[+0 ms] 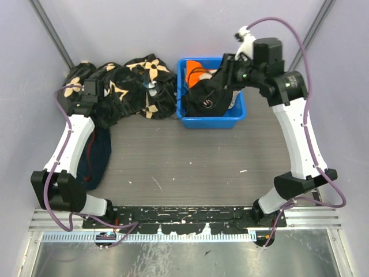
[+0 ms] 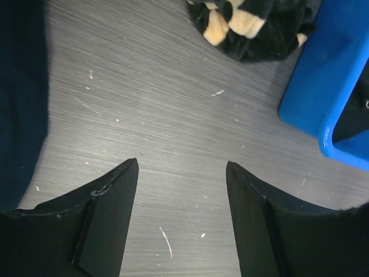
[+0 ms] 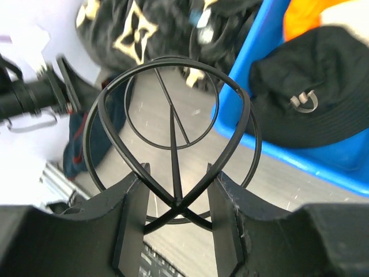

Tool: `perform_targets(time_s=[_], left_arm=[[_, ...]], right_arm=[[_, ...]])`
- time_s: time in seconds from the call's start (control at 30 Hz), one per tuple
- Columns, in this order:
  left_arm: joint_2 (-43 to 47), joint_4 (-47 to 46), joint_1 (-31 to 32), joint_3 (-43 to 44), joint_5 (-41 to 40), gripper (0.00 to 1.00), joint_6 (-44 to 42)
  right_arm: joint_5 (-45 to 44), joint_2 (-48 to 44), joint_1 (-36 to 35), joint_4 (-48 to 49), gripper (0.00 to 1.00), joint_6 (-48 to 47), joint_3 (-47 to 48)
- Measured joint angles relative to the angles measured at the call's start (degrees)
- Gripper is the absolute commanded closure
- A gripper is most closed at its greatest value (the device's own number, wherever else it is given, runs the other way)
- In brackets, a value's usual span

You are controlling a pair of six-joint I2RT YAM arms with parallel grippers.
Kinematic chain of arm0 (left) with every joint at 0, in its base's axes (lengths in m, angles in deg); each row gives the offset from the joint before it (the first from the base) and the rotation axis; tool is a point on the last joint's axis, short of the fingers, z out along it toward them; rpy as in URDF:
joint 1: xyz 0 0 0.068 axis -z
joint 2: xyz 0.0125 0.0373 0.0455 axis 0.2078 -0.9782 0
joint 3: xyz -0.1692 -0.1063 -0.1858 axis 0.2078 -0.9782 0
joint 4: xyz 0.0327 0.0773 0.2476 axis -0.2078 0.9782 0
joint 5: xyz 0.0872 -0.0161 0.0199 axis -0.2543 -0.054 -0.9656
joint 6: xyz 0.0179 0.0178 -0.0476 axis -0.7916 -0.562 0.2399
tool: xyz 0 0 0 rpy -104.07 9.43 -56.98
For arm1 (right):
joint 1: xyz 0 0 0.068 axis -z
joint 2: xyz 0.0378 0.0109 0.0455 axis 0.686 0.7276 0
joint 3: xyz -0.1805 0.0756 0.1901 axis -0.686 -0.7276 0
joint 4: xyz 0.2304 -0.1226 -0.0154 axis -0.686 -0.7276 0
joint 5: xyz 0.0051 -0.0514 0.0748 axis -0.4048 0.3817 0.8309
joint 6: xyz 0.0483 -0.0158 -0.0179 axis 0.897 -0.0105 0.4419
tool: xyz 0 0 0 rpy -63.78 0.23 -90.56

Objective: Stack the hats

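Inside bin [image 1: 210, 122]: one black hat [image 1: 206, 99] (one orange [image 1: 195, 69])

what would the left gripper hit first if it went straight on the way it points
The left gripper would probably meet bare table first, between the dark garment and the blue bin; depth is unclear.

A black bucket hat [image 1: 205, 99] with a small white emblem lies crumpled in the blue bin [image 1: 210, 122] at the upper centre-right of the top view, partly covering a bright orange hat [image 1: 194, 70] at the bin's upper-left corner.
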Motion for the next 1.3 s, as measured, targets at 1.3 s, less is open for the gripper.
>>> perform_targets(time_s=[1.3], left_arm=[[-1.07,5.35,-1.68,0.24,0.68,0.3,0.39]], right_arm=[[-29.62,22.27,-35.21,-20.0,0.99,-1.38,5.29]])
